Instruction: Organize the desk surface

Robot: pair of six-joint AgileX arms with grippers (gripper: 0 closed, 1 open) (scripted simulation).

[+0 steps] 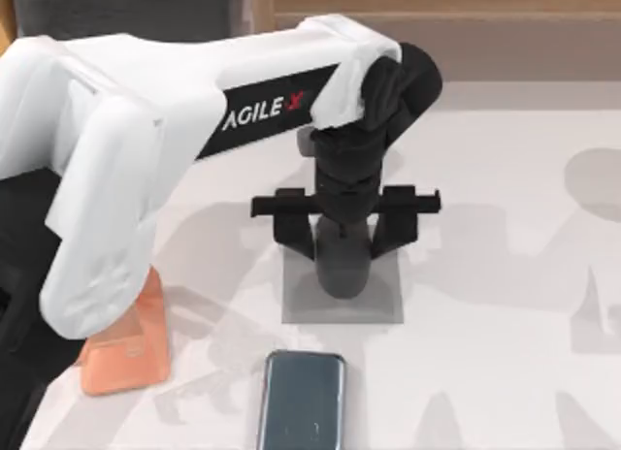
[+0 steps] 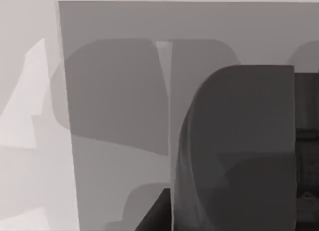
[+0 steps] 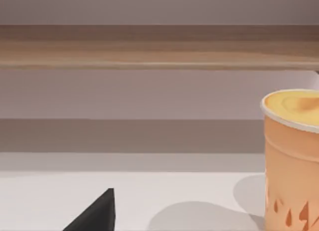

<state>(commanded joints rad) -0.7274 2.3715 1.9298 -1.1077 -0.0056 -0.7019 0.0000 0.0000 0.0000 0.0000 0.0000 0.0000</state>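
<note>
Grey is what sits under my left gripper (image 1: pixel 343 239): a small square pad (image 1: pixel 378 305) on the white desk (image 1: pixel 505 275), with a dark rounded object, a mouse by its shape (image 1: pixel 342 273), held over the pad between the closed fingers. From above the fingers are closed in on either side of the mouse, their tips against it. In the left wrist view the mouse (image 2: pixel 239 151) bulks close in front of the camera with the pad (image 2: pixel 119 101) behind it.

The relation that matters: the mouse is held in the left gripper, its long axis running toward the near edge of the desk, across the line of the fingers. I judge the left arm alone is holding it.

Toward the near edge lies a dark phone (image 1: pixel 302 400), just apart from the pad, its long axis running the same way as the mouse's. At the top view's left an orange-pink flat thing (image 1: pixel 131 348) pokes out from under the arm; I cannot tell what it is.

The right wrist view looks across the desk (image 3: pixel 149 201) at an orange cup (image 3: pixel 291 161) and a wooden shelf (image 3: pixel 159 47); a dark tip shows at the frame's foot, and I cannot tell how the right gripper's fingers stand.

The only legible writing is "AGILEX" on the left arm (image 1: pixel 262 109).
</note>
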